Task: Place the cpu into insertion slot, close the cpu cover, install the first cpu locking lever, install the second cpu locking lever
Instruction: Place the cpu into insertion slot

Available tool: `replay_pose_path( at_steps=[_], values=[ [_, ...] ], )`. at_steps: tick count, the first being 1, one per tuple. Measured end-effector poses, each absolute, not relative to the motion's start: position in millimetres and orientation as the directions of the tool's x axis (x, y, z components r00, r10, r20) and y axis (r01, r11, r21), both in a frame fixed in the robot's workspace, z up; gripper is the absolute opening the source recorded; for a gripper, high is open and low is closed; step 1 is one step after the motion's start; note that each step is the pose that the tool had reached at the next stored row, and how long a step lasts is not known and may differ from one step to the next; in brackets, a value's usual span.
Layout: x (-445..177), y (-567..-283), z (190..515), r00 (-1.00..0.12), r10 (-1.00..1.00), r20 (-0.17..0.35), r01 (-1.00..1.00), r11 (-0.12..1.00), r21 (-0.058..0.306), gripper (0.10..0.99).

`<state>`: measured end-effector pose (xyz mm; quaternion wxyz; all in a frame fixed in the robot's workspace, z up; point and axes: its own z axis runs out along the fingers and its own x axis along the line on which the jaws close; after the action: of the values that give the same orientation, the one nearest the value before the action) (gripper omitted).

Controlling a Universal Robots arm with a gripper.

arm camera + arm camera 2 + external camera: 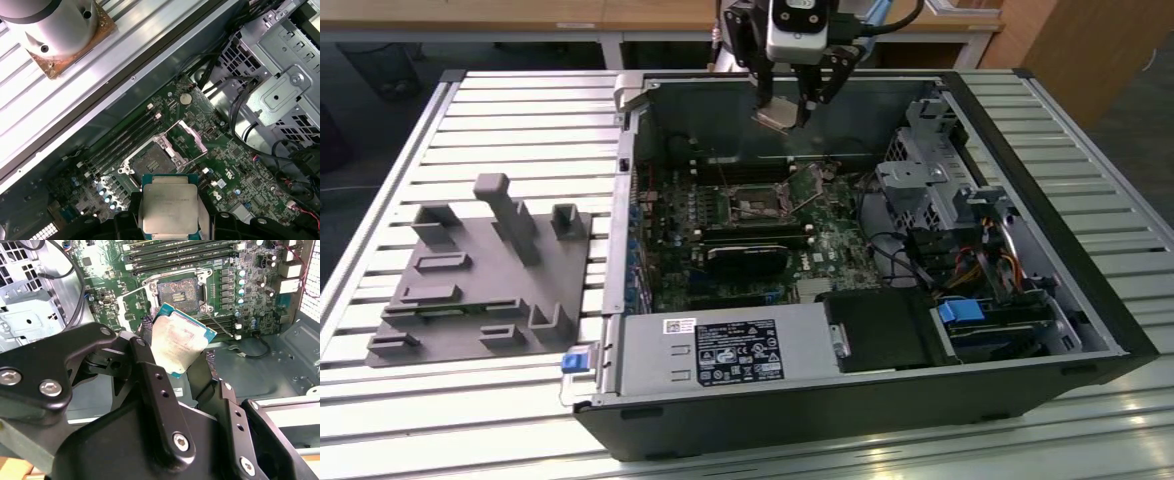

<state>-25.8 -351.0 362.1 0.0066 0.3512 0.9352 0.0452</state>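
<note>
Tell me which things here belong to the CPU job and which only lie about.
Job: gripper holding cpu; insertion slot, empty; cpu cover, open.
Lying about: grey fixture block; power supply; memory slots; drive cage.

You're looking at the cpu with a dull, slightly scuffed silvery metal top and a teal-green board edge. Holding it, the gripper is matt black, with bright steel screw heads. The insertion slot has a dark pin field inside a shiny metal frame, and the cpu cover is thin bright metal. In the exterior view the case is matt black outside and bare grey sheet metal inside; at nine o'clock from it, a matt grey plastic fixture sits on the ribbed, pale metal table
</note>
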Motion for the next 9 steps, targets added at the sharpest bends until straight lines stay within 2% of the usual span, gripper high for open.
replay_pose_path(
  at_steps=[9],
  values=[
    [-25.8,-351.0,362.1,-0.733,0.68,0.019,0.679,0.729,0.089,0.529]
  ],
)
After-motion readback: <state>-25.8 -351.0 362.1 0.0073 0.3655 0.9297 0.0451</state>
